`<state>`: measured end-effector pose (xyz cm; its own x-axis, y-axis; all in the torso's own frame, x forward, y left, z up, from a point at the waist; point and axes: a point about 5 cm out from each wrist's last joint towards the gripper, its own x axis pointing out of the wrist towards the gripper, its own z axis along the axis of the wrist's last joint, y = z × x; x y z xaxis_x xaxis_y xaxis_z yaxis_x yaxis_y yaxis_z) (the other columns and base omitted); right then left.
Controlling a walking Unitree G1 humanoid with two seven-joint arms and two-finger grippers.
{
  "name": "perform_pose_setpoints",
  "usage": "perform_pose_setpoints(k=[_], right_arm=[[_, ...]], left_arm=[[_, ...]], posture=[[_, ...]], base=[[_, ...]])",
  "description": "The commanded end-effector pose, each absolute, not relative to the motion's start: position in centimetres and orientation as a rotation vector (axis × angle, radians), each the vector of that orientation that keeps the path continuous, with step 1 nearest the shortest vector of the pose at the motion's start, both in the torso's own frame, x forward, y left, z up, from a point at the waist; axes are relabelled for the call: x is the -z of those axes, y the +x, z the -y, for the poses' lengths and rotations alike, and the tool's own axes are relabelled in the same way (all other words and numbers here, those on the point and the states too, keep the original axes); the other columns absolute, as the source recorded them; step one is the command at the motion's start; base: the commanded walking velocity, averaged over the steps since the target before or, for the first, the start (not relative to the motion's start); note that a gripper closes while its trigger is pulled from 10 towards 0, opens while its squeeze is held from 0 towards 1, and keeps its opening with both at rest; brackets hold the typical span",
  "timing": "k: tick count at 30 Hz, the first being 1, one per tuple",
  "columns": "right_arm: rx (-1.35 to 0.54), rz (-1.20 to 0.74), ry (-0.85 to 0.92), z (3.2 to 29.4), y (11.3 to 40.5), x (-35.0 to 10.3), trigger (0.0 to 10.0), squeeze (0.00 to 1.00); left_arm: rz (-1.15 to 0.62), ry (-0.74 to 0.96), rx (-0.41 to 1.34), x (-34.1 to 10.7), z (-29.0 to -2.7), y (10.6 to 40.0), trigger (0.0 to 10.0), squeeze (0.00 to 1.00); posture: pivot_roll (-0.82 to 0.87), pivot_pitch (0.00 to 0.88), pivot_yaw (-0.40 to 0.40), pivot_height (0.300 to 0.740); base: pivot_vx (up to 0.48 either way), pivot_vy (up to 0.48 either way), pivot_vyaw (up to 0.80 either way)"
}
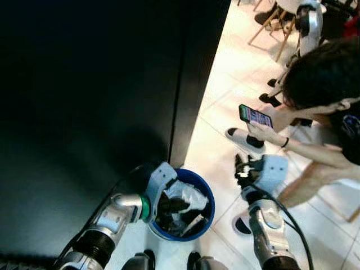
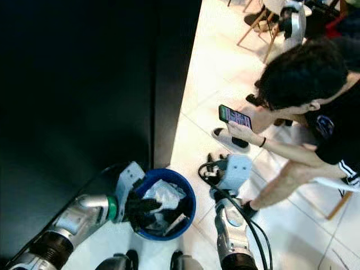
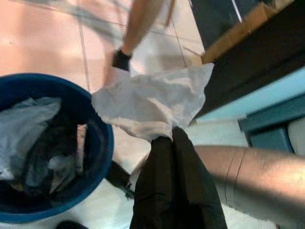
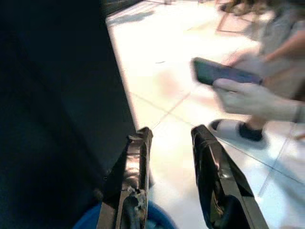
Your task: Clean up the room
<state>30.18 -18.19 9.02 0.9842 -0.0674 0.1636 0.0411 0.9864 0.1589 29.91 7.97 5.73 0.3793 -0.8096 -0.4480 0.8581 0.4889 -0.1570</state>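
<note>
A blue waste bin (image 1: 207, 216) stands on the pale tiled floor beside a dark wall, holding crumpled paper and dark scraps. My left gripper (image 1: 169, 206) hangs over the bin's left rim, shut on a crumpled white paper (image 3: 152, 102). In the left wrist view the two black fingers (image 3: 167, 157) pinch the paper's lower edge, just past the bin's rim (image 3: 102, 143). My right gripper (image 1: 241, 169) is raised to the right of the bin, open with nothing between its fingers (image 4: 138, 157).
A person sits close on the right, holding a phone (image 1: 256, 116) in one hand (image 4: 248, 98), a white shoe (image 1: 246, 138) near my right gripper. The dark wall (image 1: 84, 101) rises on the left. Chair legs (image 1: 275, 25) stand at the far top.
</note>
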Motion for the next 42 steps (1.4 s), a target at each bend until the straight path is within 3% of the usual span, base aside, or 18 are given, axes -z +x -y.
perform_pose_setpoints(k=[1, 2, 3, 4, 5, 6, 7, 19, 20, 27, 32, 38, 42], right_arm=[[0.102, 0.186, 0.153, 19.3, 29.0, -9.3, 10.0, 0.00], [0.118, 0.196, 0.147, 19.8, 28.5, -9.5, 10.0, 0.00], [0.130, 0.205, 0.143, 20.1, 27.8, -9.8, 10.0, 0.00], [0.130, 0.205, 0.143, 20.1, 27.8, -9.8, 10.0, 0.00], [0.135, 0.207, 0.143, 20.3, 27.6, -9.9, 10.0, 0.00], [0.135, 0.207, 0.143, 20.3, 27.6, -9.9, 10.0, 0.00], [0.138, 0.207, 0.143, 20.4, 27.4, -9.9, 10.0, 0.00], [0.111, 0.168, 0.171, 19.1, 27.3, -9.9, 10.0, 0.00], [0.101, 0.162, 0.174, 18.8, 27.5, -9.9, 10.0, 0.00], [0.078, 0.151, 0.172, 18.6, 28.2, -9.9, 10.0, 0.00], [0.025, 0.138, 0.195, 17.7, 29.1, -9.8, 10.0, 0.00], [-0.035, 0.097, 0.218, 16.3, 28.9, -9.3, 10.0, 0.00], [-0.073, 0.035, 0.248, 14.4, 28.3, -7.6, 10.0, 0.00]], left_arm=[[-0.453, 0.258, 1.000, -5.9, -7.4, 31.1, 10.0, 0.00], [-0.390, 0.358, 0.904, -6.5, -7.2, 32.3, 10.0, 0.07], [-0.318, 0.448, 0.807, -7.3, -7.1, 33.4, 10.0, 0.23], [-0.318, 0.448, 0.807, -7.3, -7.1, 33.4, 10.0, 0.23], [-0.310, 0.452, 0.779, -7.6, -7.2, 33.8, 10.0, 0.50], [-0.310, 0.452, 0.779, -7.6, -7.2, 33.8, 10.0, 0.50], [-0.302, 0.450, 0.752, -7.9, -7.2, 34.2, 10.0, 1.00], [-0.281, 0.437, 0.739, -8.3, -7.6, 35.1, 10.0, 1.00], [-0.267, 0.449, 0.726, -8.2, -7.7, 35.1, 10.0, 0.00], [-0.235, 0.425, 0.714, -8.0, -7.9, 34.7, 10.0, 0.00], [-0.121, 0.401, 0.619, -8.3, -9.5, 33.8, 10.0, 0.00], [-0.076, 0.386, 0.578, -8.3, -10.9, 32.9, 10.0, 0.00], [-0.039, 0.295, 0.408, -8.1, -13.0, 31.1, 10.0, 0.00]], posture=[[-0.07, 0.302, 0.040, 0.740], [-0.07, 0.316, 0.042, 0.740], [-0.08, 0.325, 0.042, 0.740], [-0.08, 0.325, 0.042, 0.740], [-0.08, 0.341, 0.042, 0.740], [-0.08, 0.341, 0.042, 0.740], [-0.08, 0.350, 0.042, 0.740], [-0.05, 0.325, 0.033, 0.740], [-0.04, 0.313, 0.028, 0.740], [-0.02, 0.278, 0.017, 0.740], [0.02, 0.215, 0.004, 0.740], [0.03, 0.197, 0.004, 0.740], [0.07, 0.140, 0.000, 0.740]], base=[[0.000, 0.000, 0.00], [0.000, 0.000, 0.00], [0.000, 0.000, 0.00], [0.000, 0.000, 0.00], [0.000, 0.000, 0.00], [0.000, 0.000, 0.00], [0.000, 0.000, 0.00], [0.000, 0.000, 0.00], [0.000, 0.000, 0.00], [0.000, 0.000, 0.00], [0.000, 0.000, 0.00], [0.000, 0.000, 0.00], [0.000, 0.000, 0.00]])
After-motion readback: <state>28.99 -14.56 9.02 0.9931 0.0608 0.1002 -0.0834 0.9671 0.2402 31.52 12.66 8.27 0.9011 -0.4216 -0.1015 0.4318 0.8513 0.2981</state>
